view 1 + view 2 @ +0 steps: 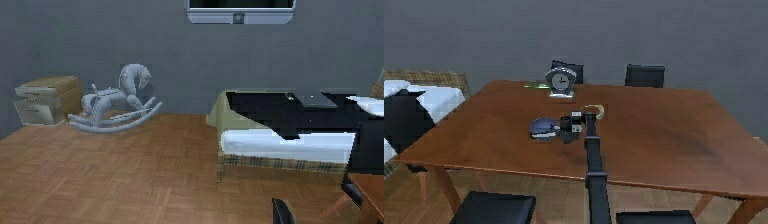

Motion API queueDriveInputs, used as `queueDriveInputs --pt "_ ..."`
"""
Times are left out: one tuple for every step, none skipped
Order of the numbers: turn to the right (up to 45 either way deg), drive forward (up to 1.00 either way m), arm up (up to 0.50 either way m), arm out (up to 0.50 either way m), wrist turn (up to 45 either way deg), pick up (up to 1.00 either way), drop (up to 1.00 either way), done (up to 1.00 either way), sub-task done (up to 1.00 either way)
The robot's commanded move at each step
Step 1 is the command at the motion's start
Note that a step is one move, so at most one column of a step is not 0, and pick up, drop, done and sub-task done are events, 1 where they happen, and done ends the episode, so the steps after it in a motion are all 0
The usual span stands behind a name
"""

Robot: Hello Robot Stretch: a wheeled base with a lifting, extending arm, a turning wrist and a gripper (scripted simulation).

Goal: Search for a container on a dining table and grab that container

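A wooden dining table (654,140) spreads across the arm side view. My arm's dark bar rises from the bottom edge to the table's middle. The gripper (552,131) reaches left from the two white squares. A small blue-grey rounded thing (539,127), perhaps the container, lies on the tabletop at the gripper's far end. I cannot tell whether the gripper holds anything.
On the table stand a round clock (562,80) and a pale ring-shaped thing (595,111). Dark chairs (645,74) (494,208) ring the table. A bed (290,130) with a dark cover, a grey rocking horse (120,98) and a small chest of drawers (48,100) stand on the wood floor.
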Motion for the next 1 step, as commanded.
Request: queueDriveInputs --pt "0.0 0.0 0.1 0.0 0.0 0.0 0.0 0.0 0.0"
